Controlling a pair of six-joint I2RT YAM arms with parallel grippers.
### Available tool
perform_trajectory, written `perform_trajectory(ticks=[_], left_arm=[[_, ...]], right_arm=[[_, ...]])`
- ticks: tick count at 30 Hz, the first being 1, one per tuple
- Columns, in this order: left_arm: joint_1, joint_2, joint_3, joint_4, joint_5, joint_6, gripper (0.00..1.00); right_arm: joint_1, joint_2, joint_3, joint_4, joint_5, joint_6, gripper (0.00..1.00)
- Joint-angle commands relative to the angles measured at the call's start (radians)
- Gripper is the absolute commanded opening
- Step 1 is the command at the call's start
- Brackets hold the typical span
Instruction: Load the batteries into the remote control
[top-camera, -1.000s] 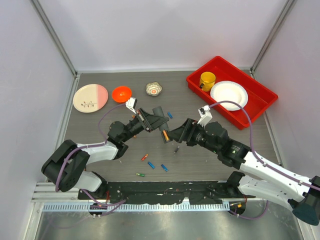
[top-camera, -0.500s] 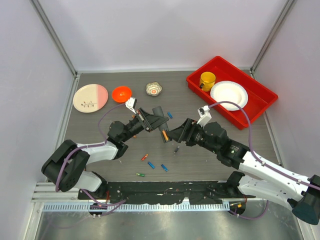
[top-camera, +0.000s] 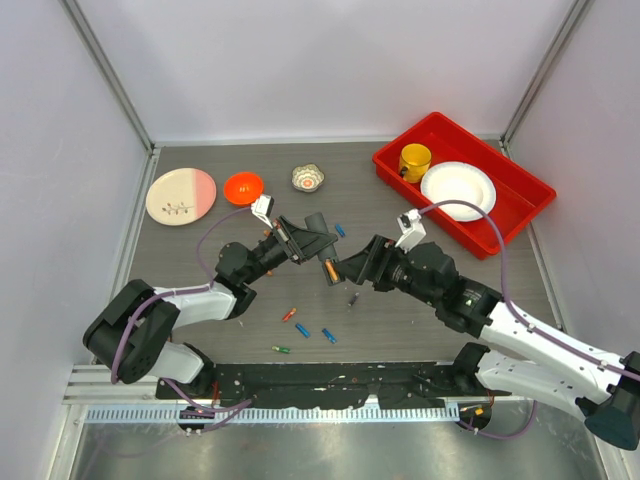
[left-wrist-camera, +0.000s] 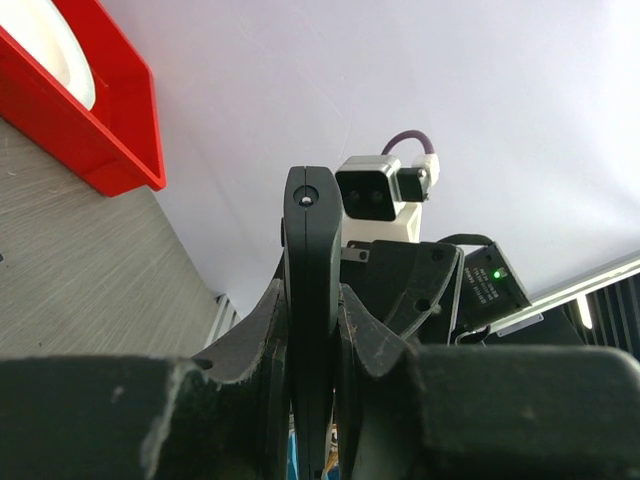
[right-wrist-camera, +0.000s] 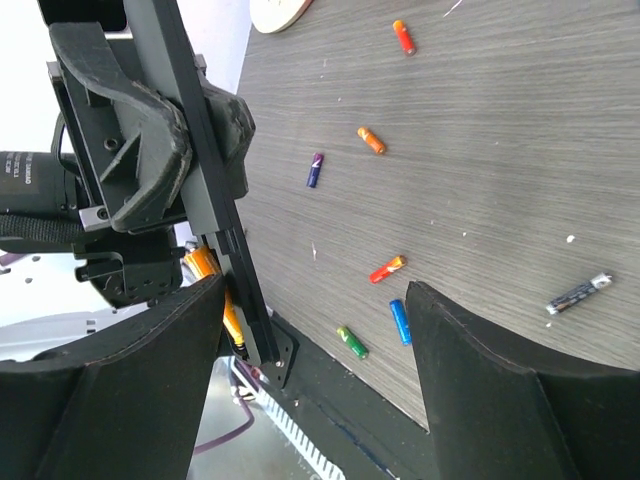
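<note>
While between left fingers (left-wrist-camera: 252, 338), remote control (left-wrist-camera: 313, 290) aloft.

top external: parked high above and behind the arm bases, looking down and forward. It's far enough back to take in the whole table (top-camera: 400, 320), with the red tray (top-camera: 520, 195) up right.
left wrist: jammed right up against the remote control (left-wrist-camera: 312, 300), seen edge-on between the left fingers (left-wrist-camera: 240, 340). It's tilted up off the table toward the wall.
right wrist: also close and rolled sideways, peering between the right fingers (right-wrist-camera: 110, 400) across the tabletop and the loose batteries (right-wrist-camera: 371, 140).
overlap: the wrist cams pretty much stare at each other. The left one catches the right wrist camera (left-wrist-camera: 378, 195), and both see the remote. The top view covers it all.
</note>
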Motion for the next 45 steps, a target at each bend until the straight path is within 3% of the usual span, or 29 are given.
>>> perform_trajectory(ticks=[1, 8, 11, 18, 24, 45], left_arm=[[-0.001, -0.001, 0.027, 0.264, -0.015, 0.01, 0.0], [-0.001, 0.018, 0.028, 0.262, -0.018, -0.002, 0.0], [-0.001, 0.045, 0.051, 0.209, -0.015, -0.025, 0.0], [-0.001, 0.012, 0.093, -0.142, -0.056, 0.036, 0.0], [-0.001, -0.016, 0.137, -0.37, -0.091, 0.082, 0.0], [-0.001, 0.01, 0.113, -0.223, -0.079, 0.038, 0.0]], right_arm=[[-0.004, -0.027, 0.104, -0.092, 0.077, -0.064, 0.79], [-0.004, -0.027, 0.226, -0.212, 0.135, -0.19, 0.79], [0.003, 0.037, 0.333, -0.31, 0.151, -0.262, 0.74], [0.163, 0.206, 0.551, -0.525, 0.379, -0.434, 0.69], [0.282, 0.318, 0.633, -0.577, 0.485, -0.477, 0.69], [0.332, 0.447, 0.633, -0.527, 0.499, -0.483, 0.65]])
